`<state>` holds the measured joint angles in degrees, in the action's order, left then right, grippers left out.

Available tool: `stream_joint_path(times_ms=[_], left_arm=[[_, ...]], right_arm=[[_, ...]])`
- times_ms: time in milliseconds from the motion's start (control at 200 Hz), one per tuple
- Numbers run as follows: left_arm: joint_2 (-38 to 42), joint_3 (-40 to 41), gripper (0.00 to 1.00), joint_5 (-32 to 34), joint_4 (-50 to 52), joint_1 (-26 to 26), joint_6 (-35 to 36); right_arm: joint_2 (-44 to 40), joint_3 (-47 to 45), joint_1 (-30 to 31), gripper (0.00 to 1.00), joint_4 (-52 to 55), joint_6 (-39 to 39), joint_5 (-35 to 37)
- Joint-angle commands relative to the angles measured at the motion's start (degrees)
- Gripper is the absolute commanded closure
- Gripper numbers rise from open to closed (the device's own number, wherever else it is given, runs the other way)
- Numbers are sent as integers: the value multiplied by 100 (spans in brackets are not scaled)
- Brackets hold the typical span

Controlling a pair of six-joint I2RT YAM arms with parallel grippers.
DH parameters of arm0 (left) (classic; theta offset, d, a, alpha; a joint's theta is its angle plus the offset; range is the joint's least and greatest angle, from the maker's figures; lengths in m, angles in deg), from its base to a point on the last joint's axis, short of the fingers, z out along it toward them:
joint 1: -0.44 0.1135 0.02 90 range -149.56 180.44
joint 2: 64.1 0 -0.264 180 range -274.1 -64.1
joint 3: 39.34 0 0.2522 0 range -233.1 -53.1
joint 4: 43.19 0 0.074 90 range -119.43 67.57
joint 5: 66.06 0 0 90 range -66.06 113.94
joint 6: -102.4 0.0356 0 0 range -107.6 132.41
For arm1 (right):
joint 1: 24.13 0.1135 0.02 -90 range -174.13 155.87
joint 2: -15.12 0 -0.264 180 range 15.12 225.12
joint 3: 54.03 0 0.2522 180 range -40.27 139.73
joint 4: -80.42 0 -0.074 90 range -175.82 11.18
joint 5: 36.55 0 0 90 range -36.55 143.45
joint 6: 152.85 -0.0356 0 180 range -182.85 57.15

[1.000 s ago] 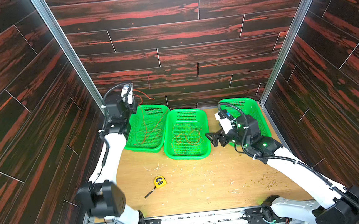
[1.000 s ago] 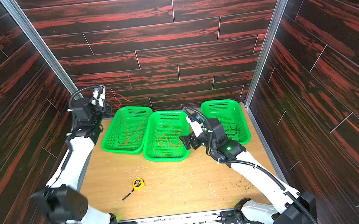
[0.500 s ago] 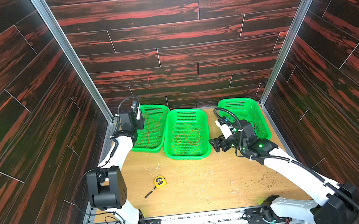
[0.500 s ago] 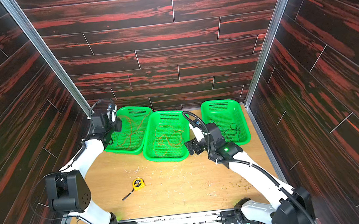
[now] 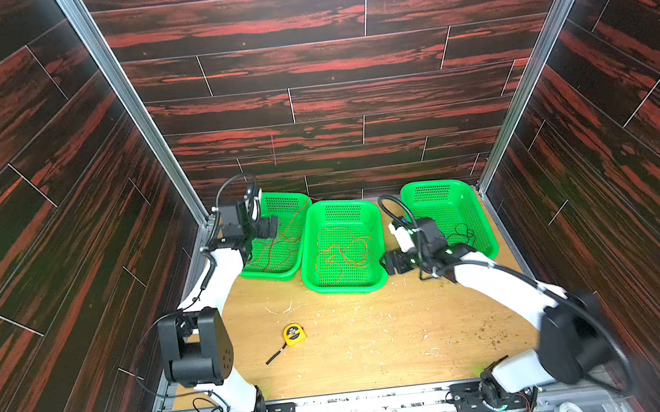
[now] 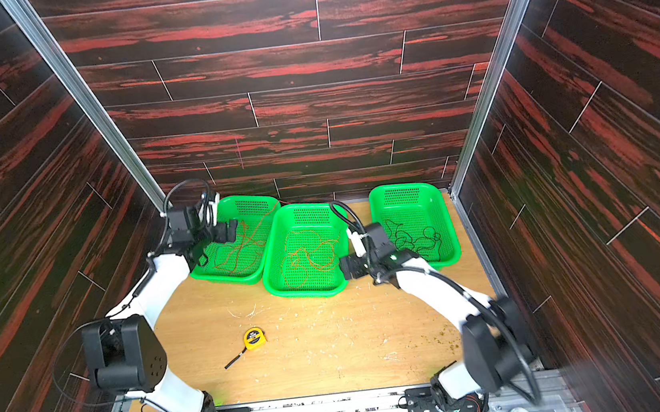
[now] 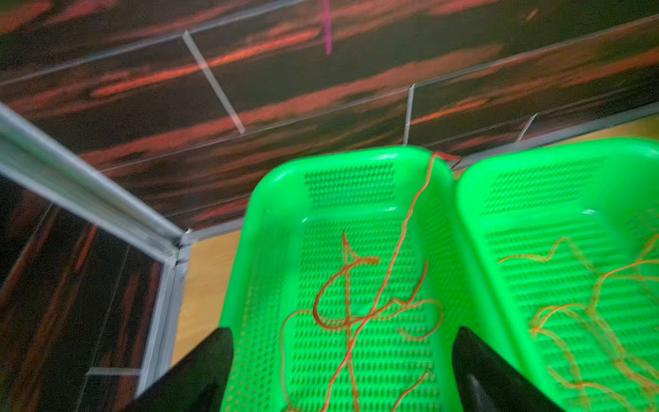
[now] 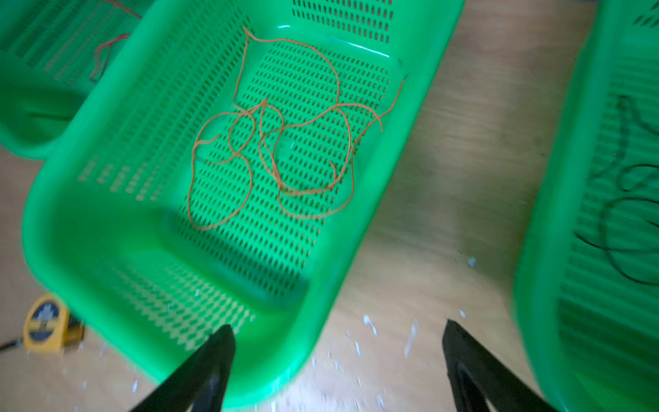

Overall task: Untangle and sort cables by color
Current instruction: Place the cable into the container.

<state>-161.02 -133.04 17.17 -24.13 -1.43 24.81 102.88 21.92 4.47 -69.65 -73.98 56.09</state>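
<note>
Three green baskets stand in a row at the back. Red cables lie in the left basket, and one strand hangs over its far rim. My left gripper hovers over this basket, open, with nothing between its fingers. Orange cables lie loosely coiled in the middle basket. Black cables lie in the right basket. My right gripper is open and empty, low over the table between the middle and right baskets at their near ends.
A yellow tape measure with a short black strap lies on the wooden table in front of the baskets. Pale chips and crumbs are scattered on the table. Dark wood-patterned walls close in the back and both sides.
My left gripper came down from high by the back wall to the left basket and opened; the red cable it carried now lies in the basket. My right gripper came down toward the table.
</note>
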Motion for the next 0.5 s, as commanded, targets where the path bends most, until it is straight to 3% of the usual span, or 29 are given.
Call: stream_joint_path(times_ms=[0,271,496], left_arm=[[-529,-509,10,-458,422,-126,34],[-1579,-1592,14,-501,638,-186,-186],[-2589,-2769,17,-579,1212,-287,-176]], right_arm=[[590,404,-8,10,-194,-599,188],[1588,1147,6,13,77,-1153,1093],[1755,1310,-44,26,500,-1192,1613]])
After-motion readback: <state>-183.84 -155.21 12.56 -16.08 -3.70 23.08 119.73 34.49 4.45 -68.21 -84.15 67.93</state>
